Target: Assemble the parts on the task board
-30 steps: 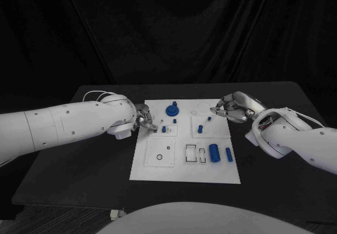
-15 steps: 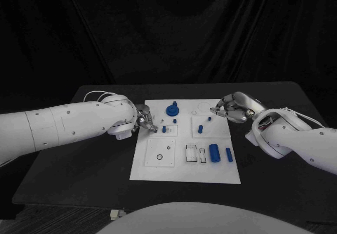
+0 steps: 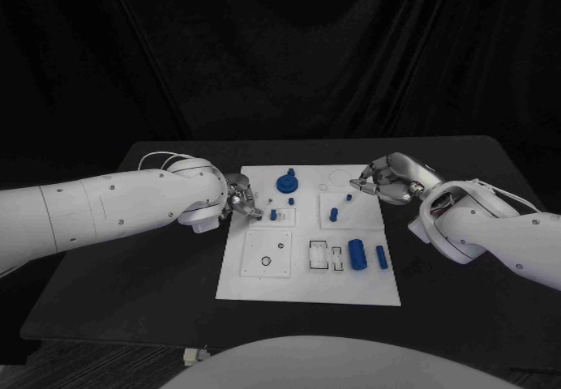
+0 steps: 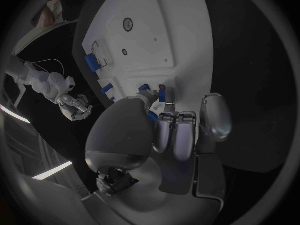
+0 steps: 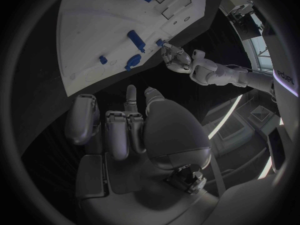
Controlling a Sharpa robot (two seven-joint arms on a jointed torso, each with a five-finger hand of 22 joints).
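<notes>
From my head camera: the white task board (image 3: 310,243) lies mid-worktop (image 3: 129,275), blue parts on it, including a round knob piece (image 3: 286,183) at its far end and two cylinders (image 3: 357,254) toward its right edge. My left hand (image 3: 242,201) sits at the board's left edge; my right hand (image 3: 387,182) hovers at the far right corner, fingers curled on nothing.

Left wrist camera: my fingers (image 4: 167,130) meet at a small blue peg (image 4: 162,93) on the board (image 4: 150,40); whether they grip it, I cannot tell.

Right wrist camera: my fingers (image 5: 119,130) are curled in, holding nothing, beside the board (image 5: 100,30).
</notes>
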